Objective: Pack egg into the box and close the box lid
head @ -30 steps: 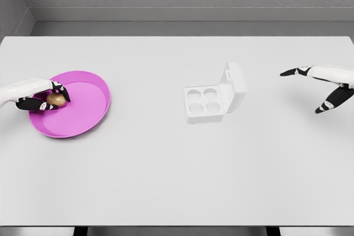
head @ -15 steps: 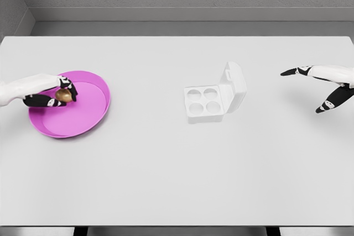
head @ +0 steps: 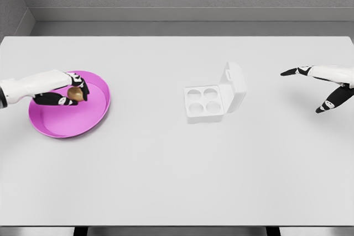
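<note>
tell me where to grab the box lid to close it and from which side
Take the lid at its free upper edge, coming from the right, where the open right hand hovers. It stands nearly upright along the right side of the box, hinged low there, so pushing that edge leftward folds it over the four cups.

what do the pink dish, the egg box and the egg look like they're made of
Pink dish: looks like smooth matte plastic, uniform magenta, thin raised rim. Egg box: probably white moulded plastic or foam; plain matte, rounded cups, hinged lid standing open. Egg, in the left hand: brown, slight sheen like shell, though it is only a render.
</note>
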Robot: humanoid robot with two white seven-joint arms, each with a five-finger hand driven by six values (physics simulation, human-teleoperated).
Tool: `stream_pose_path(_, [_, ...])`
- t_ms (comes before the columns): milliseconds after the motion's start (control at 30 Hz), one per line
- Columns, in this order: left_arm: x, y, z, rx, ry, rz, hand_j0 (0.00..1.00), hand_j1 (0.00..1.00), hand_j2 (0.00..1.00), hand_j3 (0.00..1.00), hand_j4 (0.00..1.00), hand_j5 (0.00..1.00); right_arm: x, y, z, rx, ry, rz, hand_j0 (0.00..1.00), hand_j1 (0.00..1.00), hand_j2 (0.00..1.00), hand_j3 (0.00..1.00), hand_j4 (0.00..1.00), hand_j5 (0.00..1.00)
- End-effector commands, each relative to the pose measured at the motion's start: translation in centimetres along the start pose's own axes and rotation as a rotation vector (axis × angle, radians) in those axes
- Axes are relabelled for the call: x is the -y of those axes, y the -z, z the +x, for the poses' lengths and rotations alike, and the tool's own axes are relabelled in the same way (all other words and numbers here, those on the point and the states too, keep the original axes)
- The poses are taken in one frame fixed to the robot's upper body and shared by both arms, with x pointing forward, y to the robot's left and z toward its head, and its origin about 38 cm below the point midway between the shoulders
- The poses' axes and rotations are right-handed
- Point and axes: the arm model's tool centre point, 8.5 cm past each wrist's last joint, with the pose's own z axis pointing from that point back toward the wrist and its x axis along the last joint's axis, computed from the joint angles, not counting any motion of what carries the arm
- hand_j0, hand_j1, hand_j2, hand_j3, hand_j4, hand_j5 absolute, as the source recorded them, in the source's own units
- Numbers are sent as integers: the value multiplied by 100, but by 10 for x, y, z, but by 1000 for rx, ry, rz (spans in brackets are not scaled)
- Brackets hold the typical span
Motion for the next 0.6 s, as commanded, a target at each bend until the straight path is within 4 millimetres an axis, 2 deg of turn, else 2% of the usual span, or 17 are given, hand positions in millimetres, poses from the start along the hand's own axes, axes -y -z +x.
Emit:
stream_pose_path(0, [-4,2,6,18,6,9,41,41,41,41,41,41,1,-1,0,0,4,-4,100,100,100,100,100,100])
stream_pose_path(567, [-14,11,31,87,64,18,41,41,41,41,41,41,1,-2,-1,-3,3,-4,100,100,100,100,100,100])
